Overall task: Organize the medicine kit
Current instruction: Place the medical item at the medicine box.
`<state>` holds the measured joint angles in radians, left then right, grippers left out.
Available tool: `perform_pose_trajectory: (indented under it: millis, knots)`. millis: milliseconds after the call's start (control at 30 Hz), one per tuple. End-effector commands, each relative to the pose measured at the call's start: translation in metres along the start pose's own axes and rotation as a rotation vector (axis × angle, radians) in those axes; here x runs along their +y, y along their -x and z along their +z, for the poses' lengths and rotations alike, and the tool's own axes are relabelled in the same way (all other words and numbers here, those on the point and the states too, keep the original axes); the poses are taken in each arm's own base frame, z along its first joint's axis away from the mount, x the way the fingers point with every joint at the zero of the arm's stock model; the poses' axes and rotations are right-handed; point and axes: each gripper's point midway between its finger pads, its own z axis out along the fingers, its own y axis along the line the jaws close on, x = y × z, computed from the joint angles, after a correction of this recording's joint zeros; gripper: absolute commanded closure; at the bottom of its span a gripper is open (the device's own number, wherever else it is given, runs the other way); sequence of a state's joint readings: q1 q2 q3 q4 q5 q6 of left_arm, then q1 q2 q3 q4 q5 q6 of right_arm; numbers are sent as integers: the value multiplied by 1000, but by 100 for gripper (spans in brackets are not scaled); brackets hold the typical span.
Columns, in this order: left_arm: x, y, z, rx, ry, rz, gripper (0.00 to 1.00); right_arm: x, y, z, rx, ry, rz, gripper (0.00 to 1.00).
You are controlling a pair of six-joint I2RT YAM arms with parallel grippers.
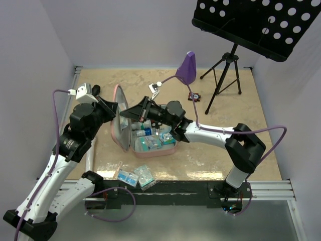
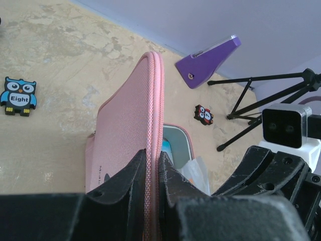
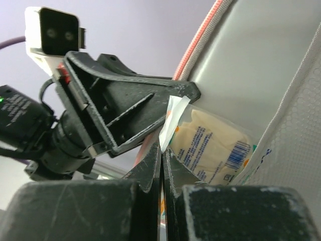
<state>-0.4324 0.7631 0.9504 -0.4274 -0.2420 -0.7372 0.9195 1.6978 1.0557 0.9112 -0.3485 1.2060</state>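
The pink medicine kit [image 1: 156, 150] lies open mid-table, its lid [image 1: 119, 131] standing upright on the left. My left gripper [image 1: 111, 108] is shut on the lid's zip edge [image 2: 153, 105], fingers on either side. My right gripper [image 1: 144, 111] is shut on the edge of a clear packet of cream gauze [image 3: 213, 143] and holds it against the lid's pale grey lining [image 3: 266, 75], by the mesh pocket [image 3: 296, 150]. Blue and white packets [image 1: 150, 138] lie in the kit's base.
Two blue sachets [image 1: 134, 176] lie at the near table edge. A purple metronome-shaped object [image 1: 187, 68], a small owl tile [image 1: 194, 96] and a music stand's tripod [image 1: 223, 75] are at the back right. Another owl tile [image 2: 18, 95] lies left of the lid.
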Motion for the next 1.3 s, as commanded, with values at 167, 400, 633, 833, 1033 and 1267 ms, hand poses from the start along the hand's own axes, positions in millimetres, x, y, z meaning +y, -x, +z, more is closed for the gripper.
perform_pose_trajectory:
  millis: [167,400,633,833,1033,1267]
  knots:
    - [-7,15,-2,-68,-33,-2,100,-14,3,20,60,-193,-162,84]
    - [-5,16,-1,-73,-26,1,100,-11,12,13,44,-301,-233,54]
    - [-6,16,-1,-73,-27,3,100,-7,22,0,29,-381,-284,49]
    - [-6,17,-1,-77,-24,4,100,6,40,-11,-13,-437,-357,56]
    - [-9,17,0,-72,-38,5,100,1,34,-15,40,-507,-459,96]
    - [-14,15,2,-62,-60,1,100,-12,17,2,128,-530,-536,100]
